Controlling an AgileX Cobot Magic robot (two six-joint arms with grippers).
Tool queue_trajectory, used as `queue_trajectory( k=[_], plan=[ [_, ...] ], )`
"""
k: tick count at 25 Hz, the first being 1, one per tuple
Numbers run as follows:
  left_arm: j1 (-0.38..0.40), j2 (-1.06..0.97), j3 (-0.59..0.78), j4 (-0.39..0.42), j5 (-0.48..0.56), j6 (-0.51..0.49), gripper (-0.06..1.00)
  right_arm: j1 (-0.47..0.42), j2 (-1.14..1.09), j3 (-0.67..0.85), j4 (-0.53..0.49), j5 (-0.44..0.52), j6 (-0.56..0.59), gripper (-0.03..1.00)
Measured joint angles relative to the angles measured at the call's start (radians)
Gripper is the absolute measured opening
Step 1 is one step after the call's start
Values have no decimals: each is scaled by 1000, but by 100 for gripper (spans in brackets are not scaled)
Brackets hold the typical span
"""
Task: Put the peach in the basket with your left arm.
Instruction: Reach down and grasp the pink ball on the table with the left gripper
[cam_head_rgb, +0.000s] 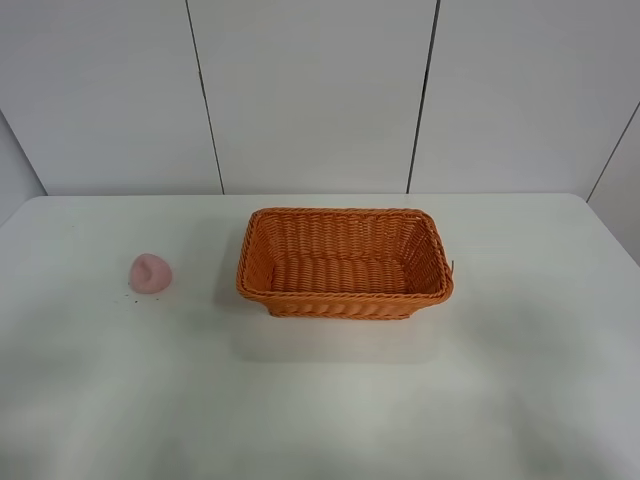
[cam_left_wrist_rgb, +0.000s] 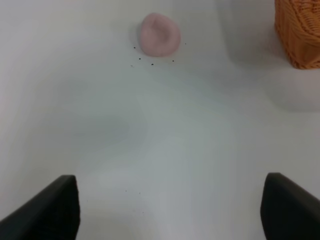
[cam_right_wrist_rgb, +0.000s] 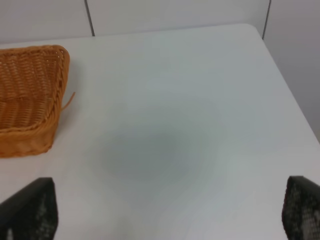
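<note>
The pale pink peach (cam_head_rgb: 150, 272) lies on the white table to the left of the orange wicker basket (cam_head_rgb: 345, 262), apart from it. The basket is empty. Neither arm shows in the exterior high view. In the left wrist view the peach (cam_left_wrist_rgb: 159, 34) lies well beyond my left gripper (cam_left_wrist_rgb: 170, 210), whose black fingertips (cam_left_wrist_rgb: 50, 210) stand wide apart and empty; a corner of the basket (cam_left_wrist_rgb: 300, 30) shows at the edge. In the right wrist view my right gripper (cam_right_wrist_rgb: 165, 215) is open and empty over bare table, with the basket (cam_right_wrist_rgb: 30, 100) off to one side.
The white table (cam_head_rgb: 320, 400) ends at a white panelled wall (cam_head_rgb: 320, 90) behind the basket. Small dark specks (cam_left_wrist_rgb: 150, 62) lie on the table next to the peach. The table's right edge (cam_right_wrist_rgb: 295, 100) shows in the right wrist view.
</note>
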Motion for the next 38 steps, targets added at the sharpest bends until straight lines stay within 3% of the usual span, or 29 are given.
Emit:
queue_trajectory(
  k=[11,15,30,38],
  plan=[
    [0,0,-1,0,-1,13,85,0,0,0,0,0,0,69],
    [0,88,-52,-16,-1,18,85,0,0,0,0,0,0,69],
    [0,1000,-436,-31,-162,49,85,0,0,0,0,0,0,69],
    [0,1508,-733,-31,-164,77,85,0,0,0,0,0,0,69]
  ],
)
